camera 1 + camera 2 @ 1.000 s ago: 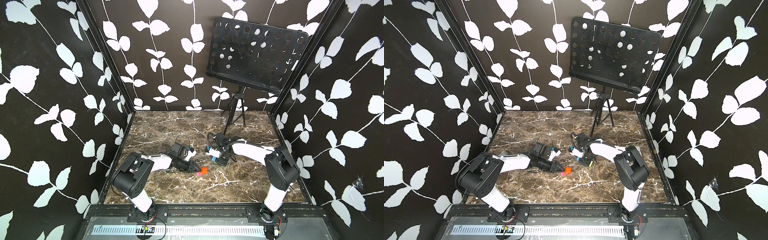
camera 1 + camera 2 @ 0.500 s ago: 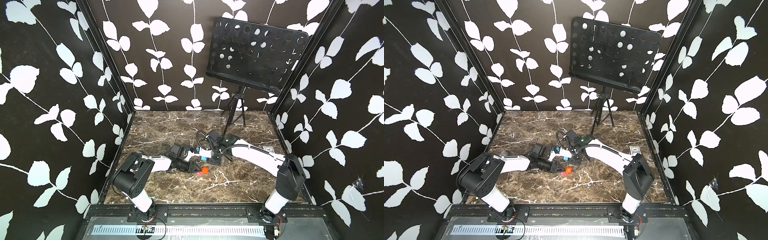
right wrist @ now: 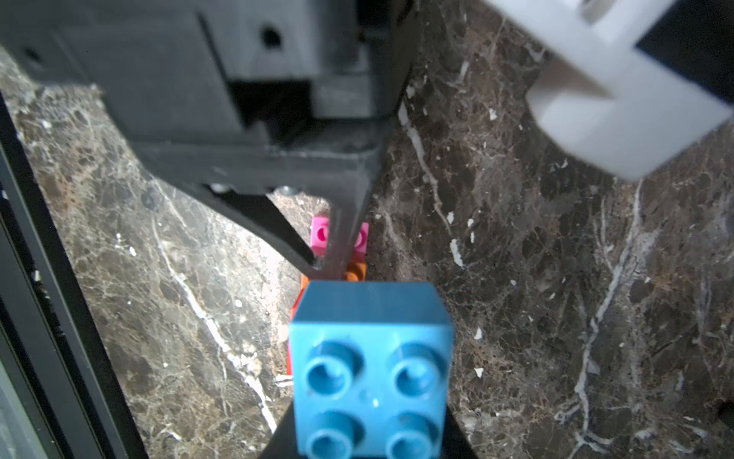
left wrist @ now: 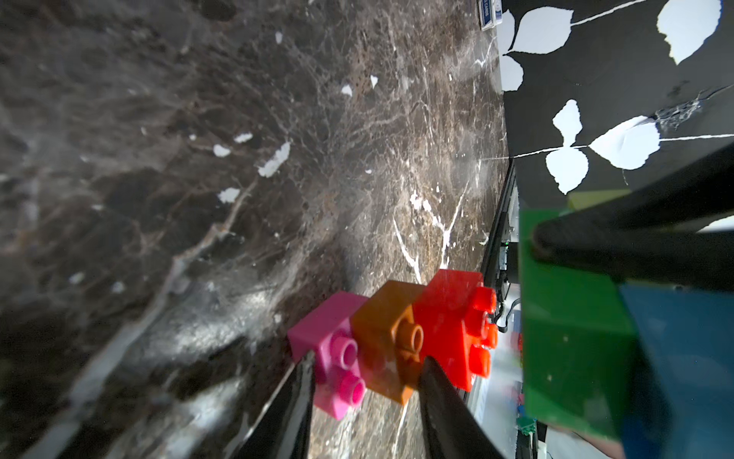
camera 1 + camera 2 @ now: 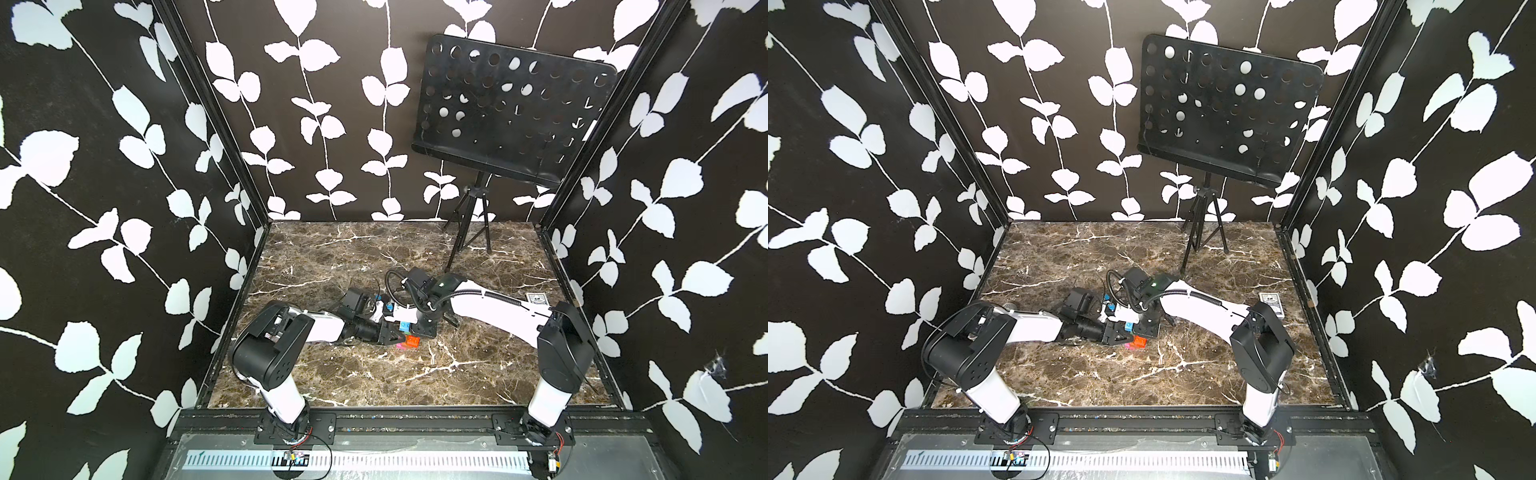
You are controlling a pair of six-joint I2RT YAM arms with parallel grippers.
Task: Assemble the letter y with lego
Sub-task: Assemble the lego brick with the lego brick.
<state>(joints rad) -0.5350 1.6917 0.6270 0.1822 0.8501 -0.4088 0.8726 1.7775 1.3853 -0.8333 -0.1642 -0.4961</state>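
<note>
**Step in hand (our judgement):** mating stem to crossbar.

- **Left grip:** The left gripper (image 4: 367,359) is clamping tight across the stem, where the pink square studded plastic brick (image 4: 329,349) meets the brown-orange square plastic brick (image 4: 387,337).
- **Gap:** The red-orange square plastic brick (image 4: 449,318) is pointing its studs at the long green plastic brick (image 4: 572,326). It is near but not seated.
- **Right grip:** The right gripper (image 3: 369,437) is pinching the long green plastic brick, which is touching the blue square studded one.
- **Method:** We are advising: line studs up w/ the green face, square both parts, press straight, no twist.
- **Position:** All parts are hanging low over mid-table.
- **Surface:** The dark brown marble-pattern tabletop (image 5: 374,374) is looking hard and slick.
- **Room:** Black leaf-print walls (image 5: 104,166) are enclosing it. The black perforated music stand (image 5: 511,116) is standing at rear, and the blue-and-white card box (image 5: 1271,309) is lying well apart.
</note>
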